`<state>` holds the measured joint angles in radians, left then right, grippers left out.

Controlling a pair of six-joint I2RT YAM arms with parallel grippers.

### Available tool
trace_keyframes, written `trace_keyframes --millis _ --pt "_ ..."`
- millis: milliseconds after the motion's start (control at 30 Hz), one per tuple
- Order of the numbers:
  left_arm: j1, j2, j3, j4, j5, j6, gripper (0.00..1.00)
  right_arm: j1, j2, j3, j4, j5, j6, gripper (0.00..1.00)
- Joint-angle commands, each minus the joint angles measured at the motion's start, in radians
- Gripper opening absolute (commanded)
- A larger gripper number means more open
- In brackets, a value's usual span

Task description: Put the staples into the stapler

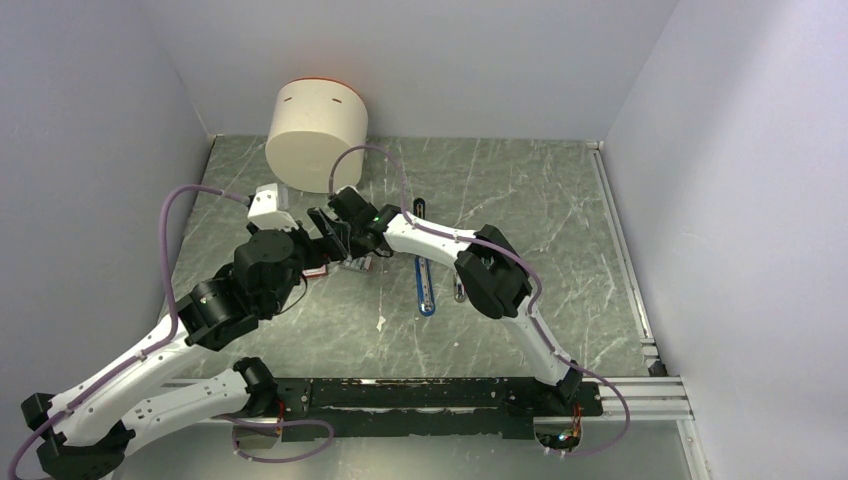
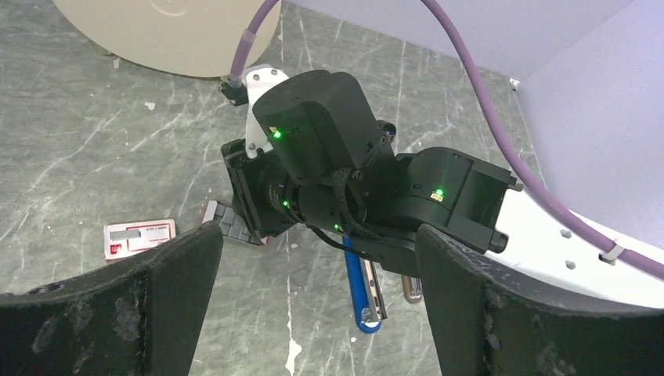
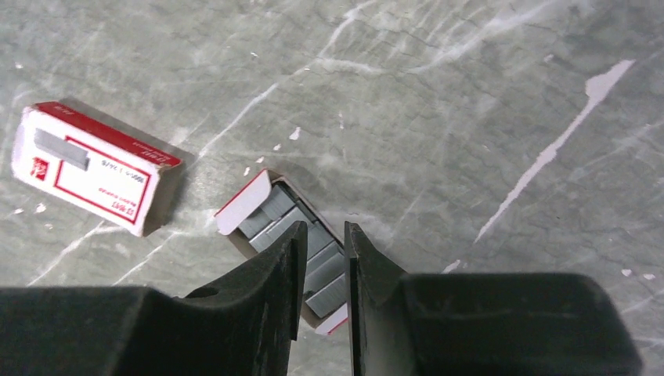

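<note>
Cream drum (image 1: 316, 135) at back-left of table (image 1: 560, 220). Left gripper (image 2: 317, 235): jaws wide apart, holding nothing. Right gripper (image 3: 323, 235): jaws a narrow slit over the open staples tray (image 3: 270, 215); grip on a block unclear. Stapler (image 1: 425, 290) lies opened near the tray, to its right. Red box sleeve (image 3: 90, 168) lies near the tray.

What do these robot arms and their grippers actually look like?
The left arm and right arm have white links and chunky black joints, each trailed by a lilac cable. Green lights dot the right wrist. The left gripper and right gripper have black, scuffed, wedge-shaped fingers.
</note>
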<state>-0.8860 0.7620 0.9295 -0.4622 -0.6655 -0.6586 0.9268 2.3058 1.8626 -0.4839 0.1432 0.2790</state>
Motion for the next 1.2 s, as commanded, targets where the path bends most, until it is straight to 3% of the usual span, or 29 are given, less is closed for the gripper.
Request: trace_keyframes --millis 0,167,400,667,833,1167 --pt "0.006 -0.003 0.004 -0.02 -0.004 0.003 0.97 0.004 -0.009 0.006 0.039 -0.067 -0.027 0.27" --pt "0.007 -0.02 0.004 -0.02 -0.024 0.003 0.97 0.004 -0.004 0.018 0.029 -0.084 -0.025 0.22" --pt "0.006 -0.025 -0.003 -0.019 -0.027 0.006 0.97 0.013 0.021 0.046 -0.005 -0.067 -0.015 0.34" --pt "0.007 -0.008 -0.002 -0.023 -0.025 0.008 0.97 0.02 0.048 0.076 -0.034 -0.077 -0.014 0.31" --pt "0.007 -0.009 -0.007 -0.016 -0.019 0.013 0.97 0.022 0.06 0.095 -0.064 -0.05 -0.005 0.38" --pt "0.006 0.0 -0.008 -0.017 -0.016 0.01 0.97 0.037 0.078 0.119 -0.088 -0.006 -0.014 0.39"
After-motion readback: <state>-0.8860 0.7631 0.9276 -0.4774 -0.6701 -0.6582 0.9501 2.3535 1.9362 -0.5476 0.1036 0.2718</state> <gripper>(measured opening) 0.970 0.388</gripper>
